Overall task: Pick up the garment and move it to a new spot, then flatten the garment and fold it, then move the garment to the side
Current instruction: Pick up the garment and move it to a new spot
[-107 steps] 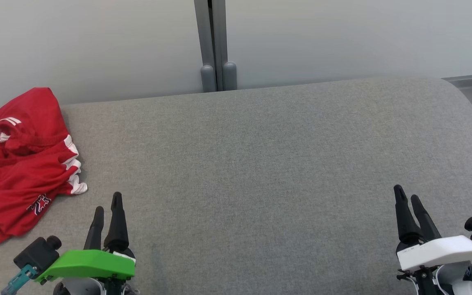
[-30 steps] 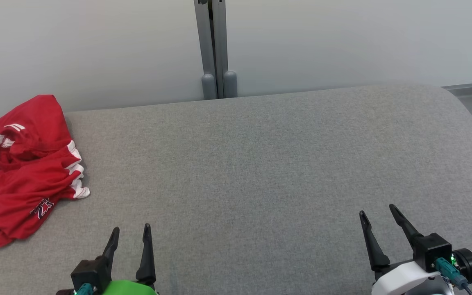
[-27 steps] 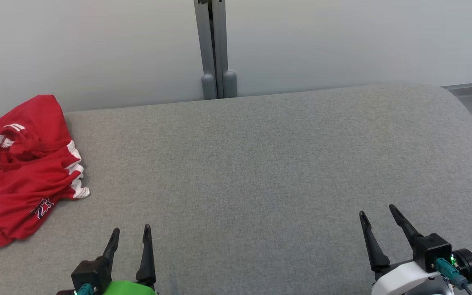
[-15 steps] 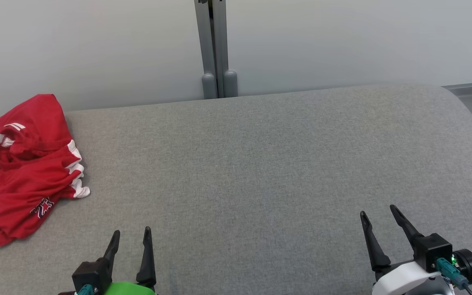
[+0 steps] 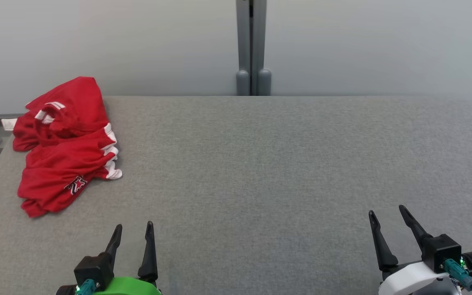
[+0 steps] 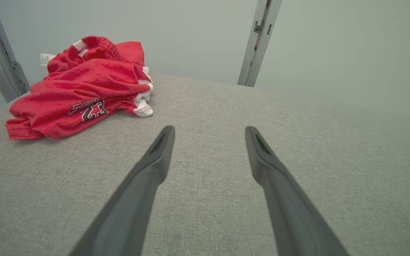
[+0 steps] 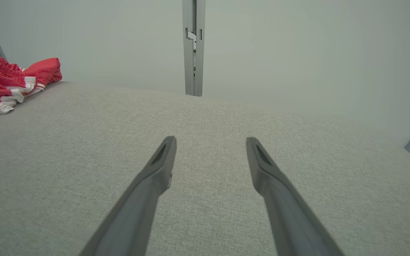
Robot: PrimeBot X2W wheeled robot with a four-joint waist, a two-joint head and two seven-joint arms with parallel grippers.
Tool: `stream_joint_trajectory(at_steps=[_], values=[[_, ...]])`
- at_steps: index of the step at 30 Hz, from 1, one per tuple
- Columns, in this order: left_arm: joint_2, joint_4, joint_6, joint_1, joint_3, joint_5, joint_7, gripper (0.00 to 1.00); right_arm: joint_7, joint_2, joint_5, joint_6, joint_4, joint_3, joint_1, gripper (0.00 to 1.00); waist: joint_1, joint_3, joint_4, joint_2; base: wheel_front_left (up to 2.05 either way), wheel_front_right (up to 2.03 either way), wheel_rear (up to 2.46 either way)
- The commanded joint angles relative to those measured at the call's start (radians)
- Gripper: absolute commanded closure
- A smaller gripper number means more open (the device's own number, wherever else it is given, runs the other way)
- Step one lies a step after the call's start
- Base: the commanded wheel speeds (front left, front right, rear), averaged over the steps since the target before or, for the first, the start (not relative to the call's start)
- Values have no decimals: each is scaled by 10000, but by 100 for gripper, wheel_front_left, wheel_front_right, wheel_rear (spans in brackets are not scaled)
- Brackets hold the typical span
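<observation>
Here the left gripper [image 5: 134,225] hangs over the near left of the cushion [image 5: 260,164], fingers spread and empty. The right gripper [image 5: 386,210] is at the near right, jaws likewise apart, holding nothing. The garment [image 5: 66,151], red with white trim and a printed number, lies crumpled at the cushion's far left corner, well apart from both grippers. Behind stands a pale wall [image 5: 137,41] with a grey post [image 5: 251,41].

The red garment [image 6: 84,85] bore the number 23 [image 6: 93,111] in dark, white-edged digits. The lettering just above it was creased and could not be read. Print on its white tag [image 6: 47,58] was too small to read.
</observation>
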Motion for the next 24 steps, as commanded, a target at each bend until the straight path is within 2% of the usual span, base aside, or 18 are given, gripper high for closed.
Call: stream_joint_trajectory(at_steps=[1,7,12,18,24], values=[[63,-25,-11,-66,28,80,-5,0,-46,-34,57,-6,-30,-10,90,0,0,8,1048,0,0,0,0],[60,-72,-62,67,215,161,-4,0,-46,-32,179,-8,5,51,25,0,0,39,2325,0,0,0,0],[57,-140,-118,137,328,219,-4,0,-46,-35,282,-8,52,167,-57,0,0,55,3026,0,0,0,0],[57,-188,-158,183,424,256,-4,0,-46,-39,318,-8,85,287,-106,0,0,68,3275,0,0,0,0],[54,-271,-102,198,475,223,-4,0,-46,-40,281,-8,75,367,-134,0,0,93,3205,0,0,0,0]])
